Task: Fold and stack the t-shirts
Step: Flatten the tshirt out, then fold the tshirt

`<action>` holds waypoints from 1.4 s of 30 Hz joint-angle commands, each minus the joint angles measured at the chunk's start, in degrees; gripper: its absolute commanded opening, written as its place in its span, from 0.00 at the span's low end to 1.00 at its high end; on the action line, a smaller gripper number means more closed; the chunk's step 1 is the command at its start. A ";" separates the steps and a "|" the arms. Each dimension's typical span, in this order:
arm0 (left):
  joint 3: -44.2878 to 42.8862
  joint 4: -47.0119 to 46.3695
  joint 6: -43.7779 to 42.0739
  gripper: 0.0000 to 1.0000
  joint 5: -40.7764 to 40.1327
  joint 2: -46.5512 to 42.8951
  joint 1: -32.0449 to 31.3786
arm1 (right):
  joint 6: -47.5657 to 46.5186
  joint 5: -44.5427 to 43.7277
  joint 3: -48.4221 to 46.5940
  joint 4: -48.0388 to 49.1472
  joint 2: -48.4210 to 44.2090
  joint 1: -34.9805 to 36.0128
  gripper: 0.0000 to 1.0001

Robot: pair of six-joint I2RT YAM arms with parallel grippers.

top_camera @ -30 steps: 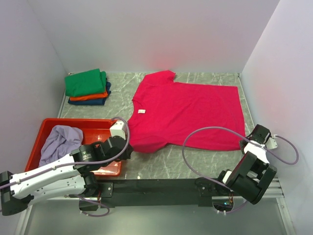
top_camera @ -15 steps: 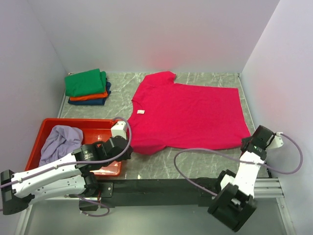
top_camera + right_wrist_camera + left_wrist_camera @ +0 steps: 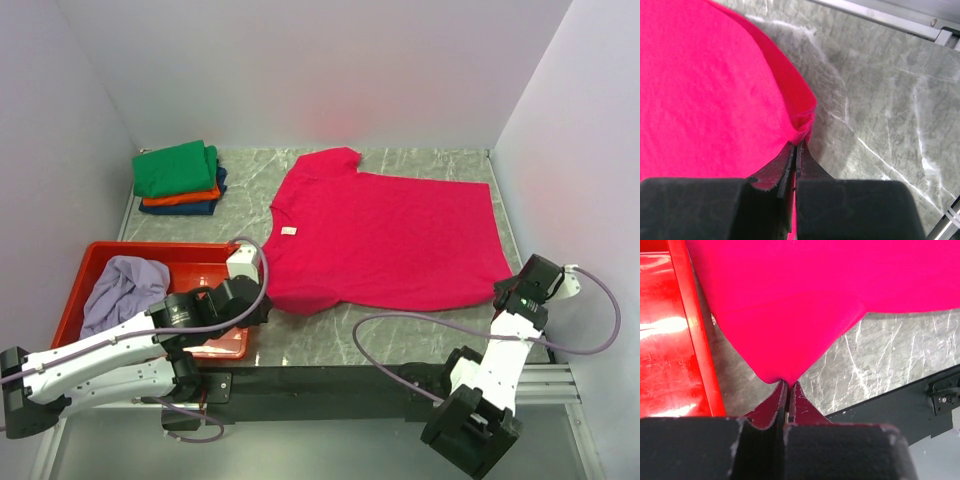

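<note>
I see the pink shirt (image 3: 385,235) lying flat on the table (image 3: 250,190), spread over the middle and the right part, with its neck toward the left. My left gripper (image 3: 788,386) has its jaws pressed together on the near left corner of this shirt, just beside the wall of the red tray (image 3: 696,340). The cloth comes to a point between the tips. My right gripper (image 3: 798,148) is also closed, with almost no gap, and it pinches the near right corner of the same shirt, where the hem is a little bunched. In the far left corner of the table there is a pile of folded shirts: the green shirt (image 3: 178,168) on top, the orange shirt (image 3: 178,197) under it, and the dark blue shirt (image 3: 192,208) at the bottom. The lavender shirt (image 3: 125,285) lies crumpled in the left part of the tray, well apart from the pile.
</note>
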State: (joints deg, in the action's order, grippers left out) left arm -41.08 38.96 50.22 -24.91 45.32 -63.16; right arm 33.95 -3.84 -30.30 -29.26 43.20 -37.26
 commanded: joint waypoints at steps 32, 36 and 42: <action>-28.52 -26.39 -23.58 0.01 8.90 42.56 24.22 | -5.13 -8.47 -25.76 8.86 37.83 15.72 0.00; -32.39 -27.09 -25.16 0.01 10.66 47.57 26.76 | -5.13 -8.73 -29.45 8.60 41.26 16.16 0.00; -38.89 -27.45 -27.71 0.01 13.65 53.46 28.96 | -5.30 -10.49 -33.67 7.46 45.56 17.30 0.00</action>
State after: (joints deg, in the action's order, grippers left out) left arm -75.72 14.00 25.34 -14.13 97.08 -35.09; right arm 29.26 -11.60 -60.14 -22.76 87.88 -20.71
